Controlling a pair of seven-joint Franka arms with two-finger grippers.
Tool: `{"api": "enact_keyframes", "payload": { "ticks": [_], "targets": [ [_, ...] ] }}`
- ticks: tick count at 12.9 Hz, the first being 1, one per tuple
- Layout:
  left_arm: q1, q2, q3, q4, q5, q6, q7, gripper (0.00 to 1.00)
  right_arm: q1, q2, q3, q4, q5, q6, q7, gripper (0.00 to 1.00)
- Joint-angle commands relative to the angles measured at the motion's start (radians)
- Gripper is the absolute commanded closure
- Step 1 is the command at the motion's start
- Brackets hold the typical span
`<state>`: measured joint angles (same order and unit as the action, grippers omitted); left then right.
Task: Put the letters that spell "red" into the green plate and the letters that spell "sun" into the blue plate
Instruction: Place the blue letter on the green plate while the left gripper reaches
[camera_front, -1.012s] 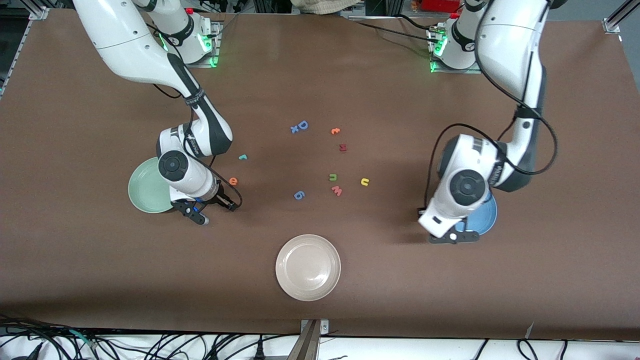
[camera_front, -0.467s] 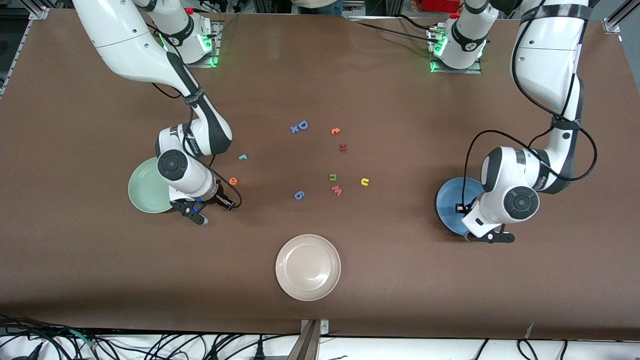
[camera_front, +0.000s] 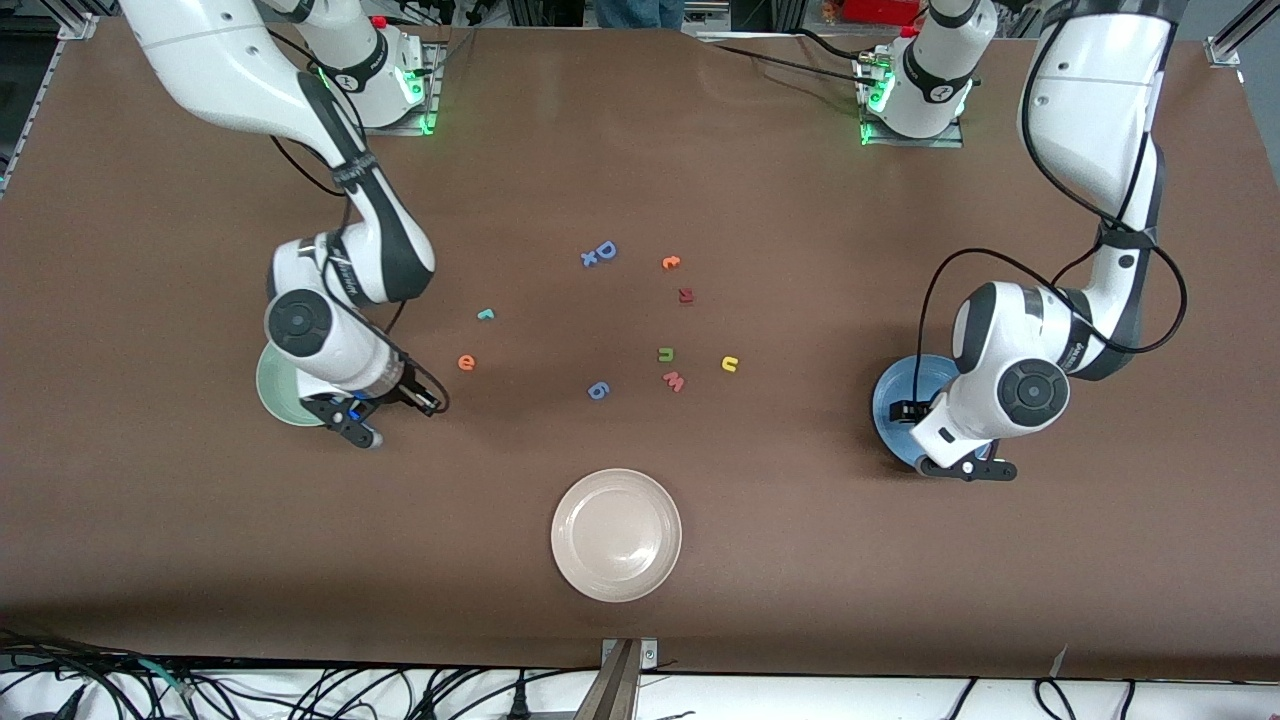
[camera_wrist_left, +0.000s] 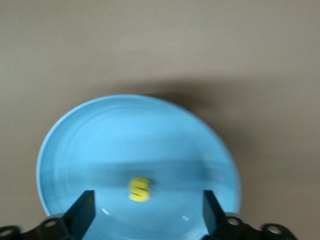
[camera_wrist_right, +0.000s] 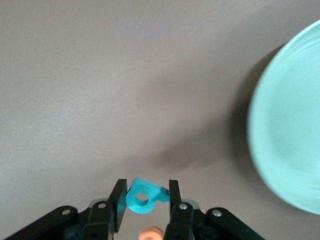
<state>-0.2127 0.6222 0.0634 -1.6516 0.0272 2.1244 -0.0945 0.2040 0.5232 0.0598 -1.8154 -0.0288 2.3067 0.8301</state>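
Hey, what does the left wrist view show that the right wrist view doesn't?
Only the left wrist view: the yellow "s" lying in the blue plate, below the open left gripper.
Only the right wrist view: the right gripper shut on the teal "d", the green plate beside it, and a bit of the orange "e" on the table.
Both: the brown table and a gripper's own two dark fingers.

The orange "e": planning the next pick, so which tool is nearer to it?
Right. The right tool, shut on the teal "d", hangs beside the green plate, near the orange "e". The left tool, open, is over the blue plate.
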Motion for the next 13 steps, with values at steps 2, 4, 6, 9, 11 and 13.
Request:
{"api": "enact_keyframes", "payload": {
  "ticks": [2,4,6,9,11,13],
  "targets": [
    [-0.011,-0.065,-0.117,0.007,0.002,-0.029,-0.084,0.00,-0.112,-0.118,0.006,-0.114,-0.016,-0.082,-0.182,0.86],
    [-0.036,-0.039,-0.177,0.044,0.005,-0.026,-0.256,0.00,-0.173,-0.152,0.006,-0.171,-0.017,-0.079,-0.264,0.86],
    [-0.117,0.019,-0.180,0.105,0.002,-0.023,-0.406,0.00,-0.215,-0.164,0.006,-0.200,-0.017,-0.076,-0.311,0.86],
    [-0.198,0.074,-0.178,0.138,0.016,-0.014,-0.548,0.00,-0.238,-0.161,0.006,-0.214,-0.016,-0.061,-0.327,0.65],
    [-0.214,0.099,-0.178,0.112,0.017,0.064,-0.551,0.00,-0.238,-0.163,0.006,-0.213,-0.016,-0.062,-0.318,0.01],
    [-0.279,0.145,-0.172,0.107,0.017,0.112,-0.638,0.00,-0.236,-0.164,0.006,-0.209,-0.016,-0.062,-0.318,0.01]
  ]
}}
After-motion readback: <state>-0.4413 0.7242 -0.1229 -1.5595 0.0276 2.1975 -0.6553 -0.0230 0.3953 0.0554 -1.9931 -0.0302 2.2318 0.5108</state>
